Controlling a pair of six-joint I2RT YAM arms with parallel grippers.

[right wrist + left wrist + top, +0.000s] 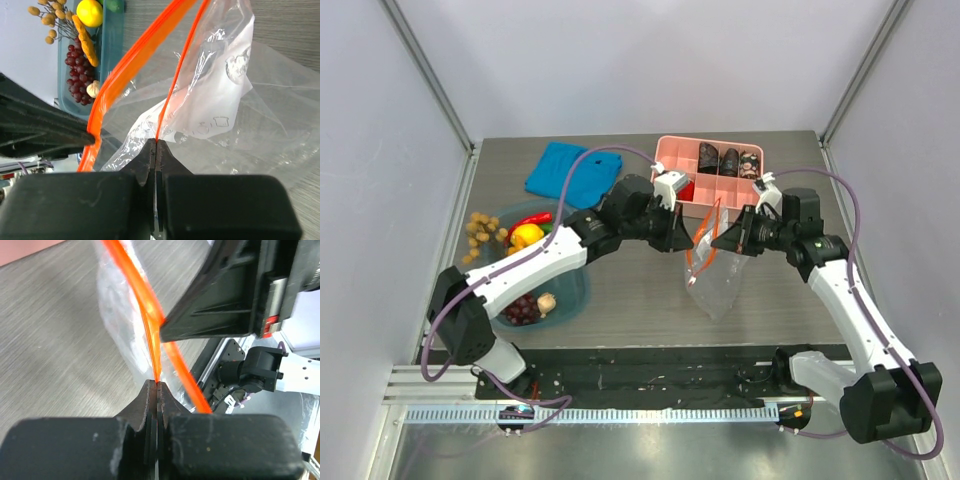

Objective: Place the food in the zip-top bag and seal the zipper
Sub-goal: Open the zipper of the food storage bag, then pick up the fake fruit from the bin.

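The zip-top bag [720, 285] hangs in the middle of the counter [790, 310], held up between the two arms. The left pincer [690, 242] is clenched on one lip of the zipper [693, 262]. In the left wrist view its jaws are pressed flat together with the orange strip pinched at their tips. The right pincer [718, 240] is just beside it at 3 o'clock and is clenched on the opposite lip. Its own camera shows a thin orange edge running straight into the closed jaws. The two lips stand apart, so the mouth is parted at the top. The clear, crumpled body sags from the mouth toward 6 o'clock.

The food is well apart from the bag, at 9 o'clock. The grape bunch [523, 309] and the garlic bulb [547, 301] touch each other at the near end of a teal tub [572, 290]. The yellow pepper [526, 236] and the red chili [535, 219] are at the tub's far end. The small tan balls [478, 235] are scattered on the counter just outside the tub's far left rim.

A pink divided box [685, 155] holding dark items stands at 12 o'clock from the bag. A blue cloth [570, 172] lies at about 10 o'clock.
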